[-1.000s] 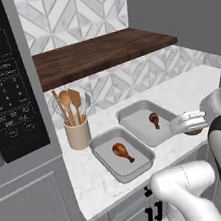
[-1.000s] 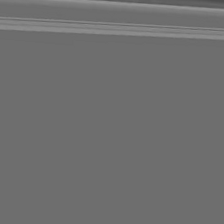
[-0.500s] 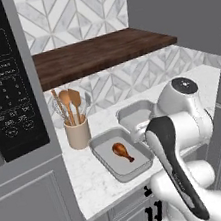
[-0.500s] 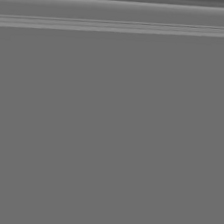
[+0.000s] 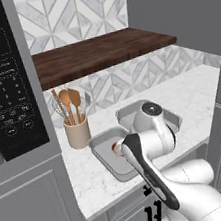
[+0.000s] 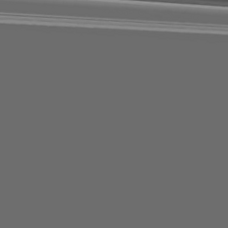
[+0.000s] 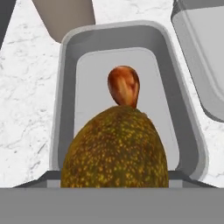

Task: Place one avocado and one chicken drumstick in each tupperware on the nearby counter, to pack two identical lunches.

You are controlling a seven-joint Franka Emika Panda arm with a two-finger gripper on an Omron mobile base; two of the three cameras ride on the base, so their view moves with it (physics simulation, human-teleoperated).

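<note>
Above the near tupperware (image 7: 65,87) holding a chicken drumstick (image 7: 124,85), the gripper grasps an avocado (image 7: 114,148); microwave (image 5: 1,79) clock reads 12:20.

L base: behind arm, facing counter (image 5: 195,89) | hand: close above tupperware (image 7: 65,65)

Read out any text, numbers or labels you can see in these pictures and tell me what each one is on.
"12:20" on the clock display of the microwave, at its top, in the left base view.
The lines of small print under the display and on the keypad buttons are too small and blurred to read.
No text on the tupperware, the utensil holder, the wooden shelf or the counter.
</note>
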